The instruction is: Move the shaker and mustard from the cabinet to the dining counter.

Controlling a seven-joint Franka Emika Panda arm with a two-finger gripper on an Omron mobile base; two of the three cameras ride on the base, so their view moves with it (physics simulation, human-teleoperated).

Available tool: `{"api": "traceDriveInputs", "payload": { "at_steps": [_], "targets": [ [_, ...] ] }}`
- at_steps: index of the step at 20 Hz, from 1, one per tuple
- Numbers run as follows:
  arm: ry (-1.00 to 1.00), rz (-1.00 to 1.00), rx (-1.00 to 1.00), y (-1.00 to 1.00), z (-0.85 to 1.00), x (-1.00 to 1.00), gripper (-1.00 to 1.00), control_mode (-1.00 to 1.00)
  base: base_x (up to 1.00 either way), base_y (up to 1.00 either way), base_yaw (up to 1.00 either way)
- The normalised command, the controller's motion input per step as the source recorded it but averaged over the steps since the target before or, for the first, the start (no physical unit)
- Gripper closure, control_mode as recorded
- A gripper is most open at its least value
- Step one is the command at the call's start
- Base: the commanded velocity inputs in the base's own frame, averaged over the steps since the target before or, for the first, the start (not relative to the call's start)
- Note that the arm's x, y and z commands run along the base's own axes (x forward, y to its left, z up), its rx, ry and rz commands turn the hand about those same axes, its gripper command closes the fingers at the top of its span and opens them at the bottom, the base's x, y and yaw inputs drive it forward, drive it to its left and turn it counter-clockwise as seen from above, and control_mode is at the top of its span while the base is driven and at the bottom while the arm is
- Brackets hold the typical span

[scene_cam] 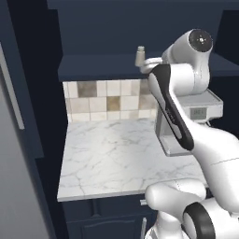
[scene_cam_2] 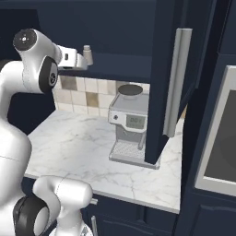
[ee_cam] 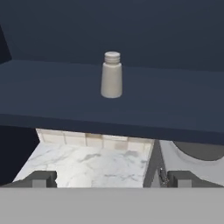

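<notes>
The shaker stood upright on the bottom shelf of the open cabinet, alone on the dark navy board, with nothing touching it; the same pale cylinder showed on the shelf in the left base view and the right base view. The gripper was raised to shelf height, just in front of the shaker and apart from it, its fingertips spread wide at either side of the hand view's lower edge, with nothing between them. In the right base view the hand reached in level from the left, close beside the shaker but not yet around it. Below the shelf lay the short marble worktop with a tiled backsplash and a coffee machine standing on it; one cabinet door hung open with its long silver handle facing out. No mustard could be made out on the visible part of the shelf. Judgement: the task was at its very start, in the approach to the first pick. Left to do: close on the shaker, carry it to the dining counter, then find and move the mustard likewise.
</notes>
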Motion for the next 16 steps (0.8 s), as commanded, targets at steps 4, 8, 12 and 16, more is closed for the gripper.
{"api": "traceDriveInputs", "payload": {
  "at_steps": [4, 8, 12, 16],
  "targets": [
    [0.00, 0.00, 0.00, 0.00, 0.00, 0.56, -1.00, -1.00, 0.00, 0.00, 0.00],
    [0.00, -0.02, 0.00, 0.00, 0.00, 0.51, -1.00, -1.00, 0.00, 0.00, 0.00],
    [0.01, -0.02, 0.00, 0.02, 0.00, 0.50, -1.00, -1.00, 0.00, 0.00, 0.00],
    [0.04, -0.02, 0.00, 0.09, 0.00, 0.44, -1.00, -1.00, 0.00, 0.00, 0.00]
  ]
}}
